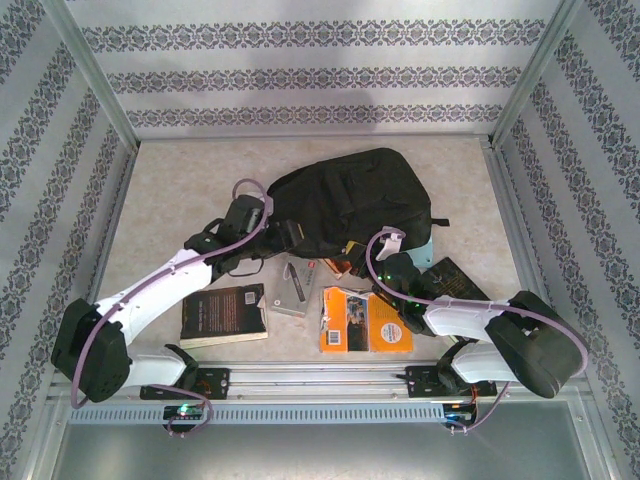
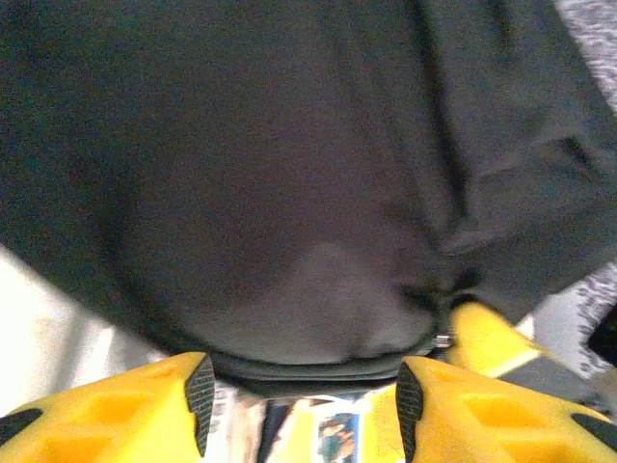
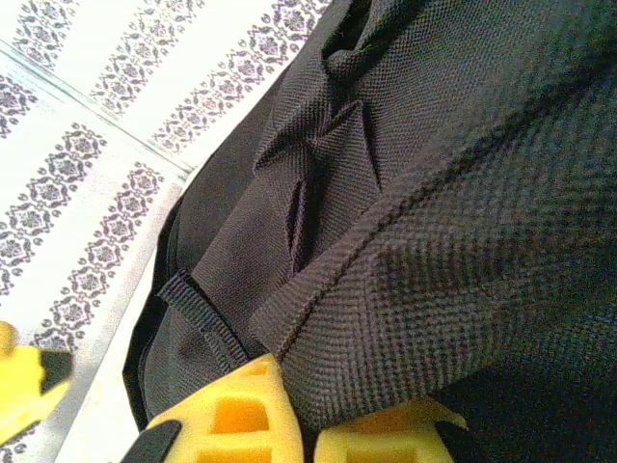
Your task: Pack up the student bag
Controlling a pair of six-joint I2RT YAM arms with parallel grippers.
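Fabric of the student bag (image 1: 345, 205) is being pinched between the right fingers (image 3: 227, 420), which are being pressed shut on a fold at its near-right side. The bag is lying slumped at the middle of the tabletop (image 1: 170, 190), toward the back, with an orange book (image 1: 365, 320) and a dark book (image 1: 223, 313) lying in front of it. The left fingers (image 2: 145, 405) are being held half spread, gripping nothing, with the bag's near rim just at their tips. The bag's mouth, by the look of it, is being opened. For this to be done well, the pinch is best being held firm while the rim is being taken deep between the left fingers. The two sides are then best being drawn apart gently, so that no thin fabric is slipping free.
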